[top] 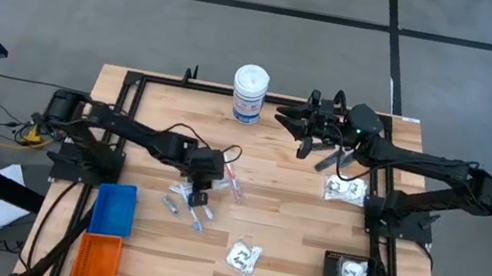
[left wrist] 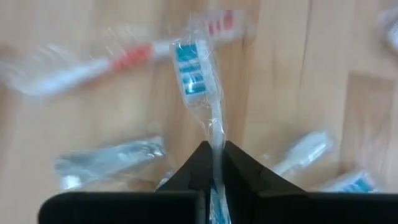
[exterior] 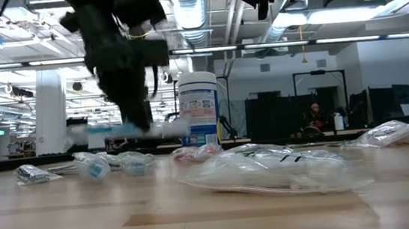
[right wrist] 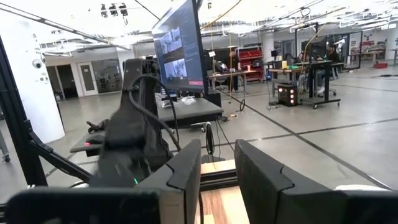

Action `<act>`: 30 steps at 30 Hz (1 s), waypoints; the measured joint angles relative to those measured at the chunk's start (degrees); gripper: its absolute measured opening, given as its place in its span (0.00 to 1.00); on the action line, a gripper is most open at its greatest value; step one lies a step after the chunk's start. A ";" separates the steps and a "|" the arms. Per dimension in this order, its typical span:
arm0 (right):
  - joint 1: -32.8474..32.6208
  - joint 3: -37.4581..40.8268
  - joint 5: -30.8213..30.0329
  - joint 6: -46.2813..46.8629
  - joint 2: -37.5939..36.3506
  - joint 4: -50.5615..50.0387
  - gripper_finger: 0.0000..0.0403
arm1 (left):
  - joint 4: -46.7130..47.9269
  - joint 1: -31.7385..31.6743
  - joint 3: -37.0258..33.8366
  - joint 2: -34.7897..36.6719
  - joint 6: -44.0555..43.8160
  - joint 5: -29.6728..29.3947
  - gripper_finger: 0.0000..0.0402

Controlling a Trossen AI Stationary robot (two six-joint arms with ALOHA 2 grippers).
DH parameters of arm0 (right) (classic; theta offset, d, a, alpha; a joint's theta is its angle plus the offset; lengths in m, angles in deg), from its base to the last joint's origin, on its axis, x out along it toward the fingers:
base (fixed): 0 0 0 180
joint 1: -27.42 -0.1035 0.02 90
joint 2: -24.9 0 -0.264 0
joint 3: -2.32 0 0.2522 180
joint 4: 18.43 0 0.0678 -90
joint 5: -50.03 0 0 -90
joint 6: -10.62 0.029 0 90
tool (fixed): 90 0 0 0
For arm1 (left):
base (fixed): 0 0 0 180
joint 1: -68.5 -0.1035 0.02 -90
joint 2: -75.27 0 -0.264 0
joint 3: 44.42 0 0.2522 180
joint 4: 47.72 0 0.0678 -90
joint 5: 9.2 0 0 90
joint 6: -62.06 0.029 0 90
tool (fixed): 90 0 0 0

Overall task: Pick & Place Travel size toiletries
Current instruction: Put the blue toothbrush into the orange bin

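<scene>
Left gripper (left wrist: 213, 163) | clamps 1 blue-bristled toothbrush (left wrist: 194, 74) | lifted

a tall white canister with a blue label (top: 249, 93) stands upright near the far edge of my pale wooden table (top: 281, 226). at the near left corner a blue plastic bin (top: 113, 208) sits touching an orange plastic bin (top: 98, 261); a black bin (top: 350, 274) sits at the near right.

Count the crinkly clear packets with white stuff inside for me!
3 packets: one under the right arm, one at the table's front middle, one in the black bin. More may hide among the small items by the left gripper.
</scene>
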 joint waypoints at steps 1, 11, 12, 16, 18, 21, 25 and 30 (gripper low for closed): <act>0.00 0.00 0.00 -0.01 0.00 -0.02 0.23 | -0.22 0.75 -0.03 1.74 0.19 -1.44 0.04; -0.77 0.00 0.00 -0.17 0.05 0.81 0.23 | -5.54 11.31 -0.28 17.19 1.00 -20.03 0.02; -1.19 0.00 0.02 -0.17 0.35 1.64 0.23 | -7.63 12.27 -0.64 18.08 1.92 -21.16 0.02; -3.26 0.00 0.19 -1.02 1.38 4.61 0.23 | -15.50 15.01 -3.04 20.67 5.59 -21.85 0.02; -4.72 -0.01 0.23 -2.44 1.94 5.62 0.23 | -19.81 15.65 -4.30 21.68 7.75 -22.67 0.02; -6.15 0.02 0.41 -3.29 2.30 7.86 0.23 | -26.46 16.26 -6.36 22.89 10.41 -23.55 0.02; -8.51 -0.32 1.76 -5.41 4.17 9.96 0.24 | -36.63 16.59 -9.50 24.16 13.78 -24.37 0.02; -11.54 -6.42 1.86 -8.96 9.10 2.11 0.34 | -48.94 17.17 -14.31 25.75 18.60 -24.39 0.02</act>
